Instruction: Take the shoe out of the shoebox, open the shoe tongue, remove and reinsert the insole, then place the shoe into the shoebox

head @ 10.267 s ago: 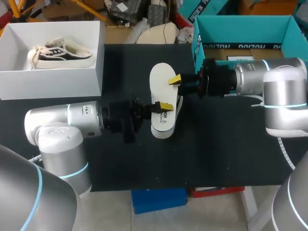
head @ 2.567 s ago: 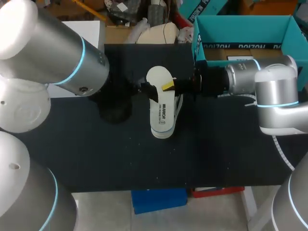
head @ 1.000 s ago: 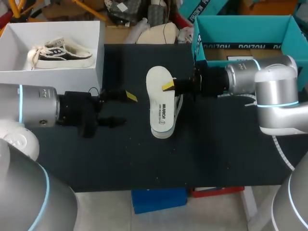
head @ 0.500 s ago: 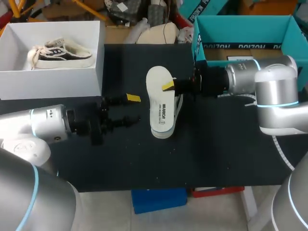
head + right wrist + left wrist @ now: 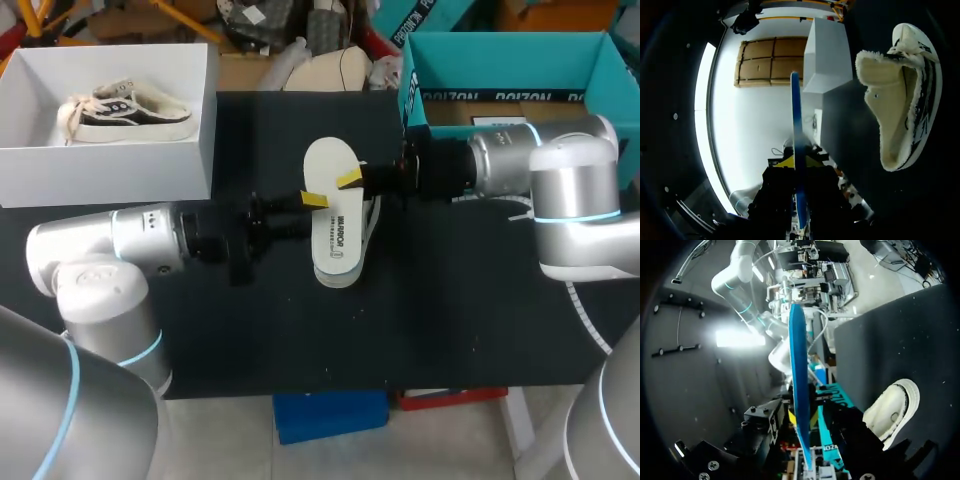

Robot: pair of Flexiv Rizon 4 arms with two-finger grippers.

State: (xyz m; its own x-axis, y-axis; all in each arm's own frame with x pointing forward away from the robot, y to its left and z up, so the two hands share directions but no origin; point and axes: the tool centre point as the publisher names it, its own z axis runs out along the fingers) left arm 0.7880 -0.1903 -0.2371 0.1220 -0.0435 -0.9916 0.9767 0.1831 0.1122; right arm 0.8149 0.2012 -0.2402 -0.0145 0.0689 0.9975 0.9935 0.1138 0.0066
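Far left there's the white shoebox (image 5: 110, 170), plain card, with a black-and-white sneaker (image 5: 125, 108) in it. My left hand (image 5: 312, 202) is at the left edge of the insole (image 5: 328, 165); the wrist cam shows that thin sheet edge-on, blue, running through the hand, but I can't tell if it's clamped. The insole is a flat white oval above the shoe (image 5: 340, 255), which stands upright on the black worktop (image 5: 450, 320), fleecy lining (image 5: 885, 115) showing. My right hand (image 5: 352, 180) pinches the insole's right edge, with the teal shoebox (image 5: 500, 60) behind it. Half a second ago the left hand sat spread, well left of the insole; the right hasn't budged.
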